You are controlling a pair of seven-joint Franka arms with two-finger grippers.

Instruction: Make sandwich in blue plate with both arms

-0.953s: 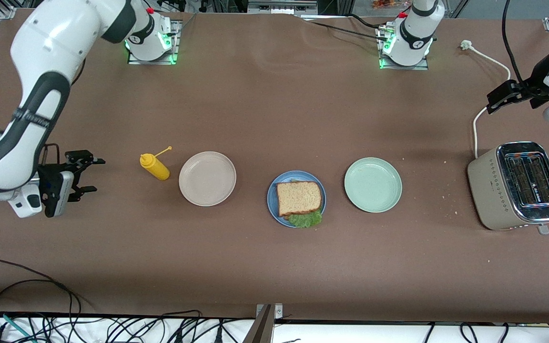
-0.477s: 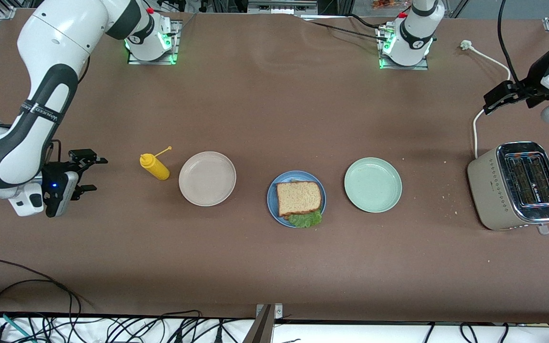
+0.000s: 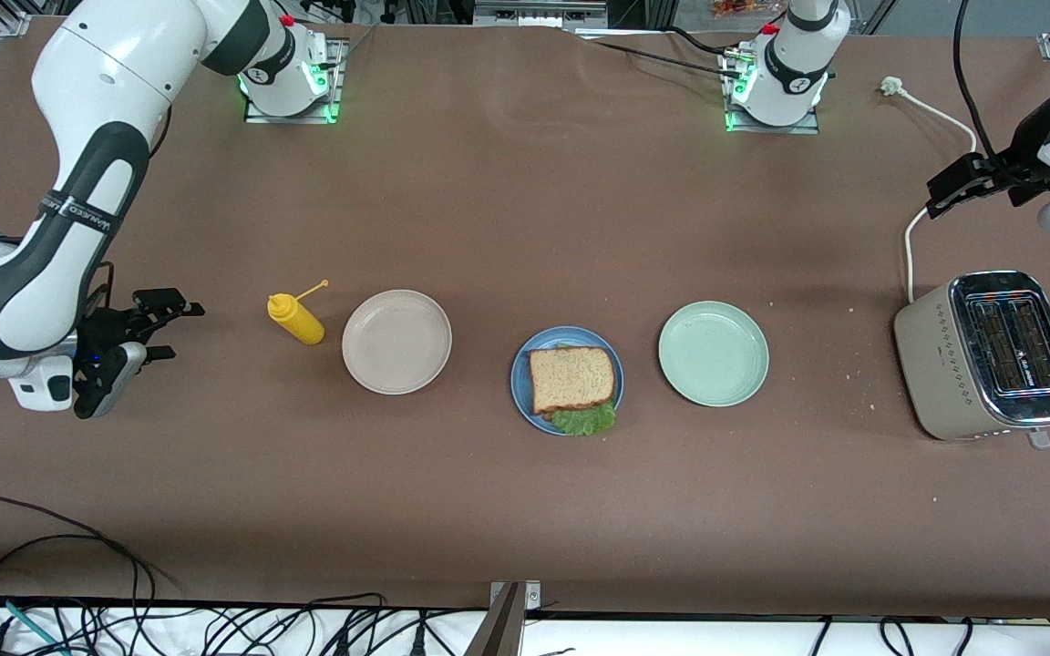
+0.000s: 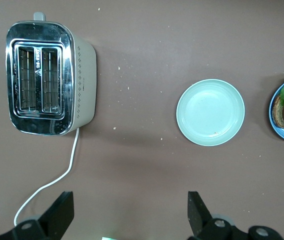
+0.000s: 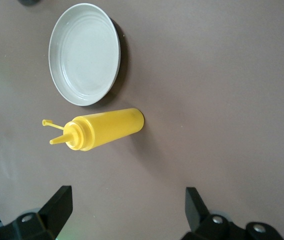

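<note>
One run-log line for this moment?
sandwich: assembled on blue plate | left gripper: open, empty, above toaster's cord | right gripper: open, empty, near mustard bottle

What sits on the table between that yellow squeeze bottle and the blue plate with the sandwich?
The beige plate sits between the yellow bottle and the blue plate holding the sandwich. It holds nothing, as the front view shows.

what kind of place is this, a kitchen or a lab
Most likely a robotics lab staged as a kitchen: two arms bolted to a brown table, loose cables along its edge, and food props, a toaster and a sandwich on a blue plate.
</note>
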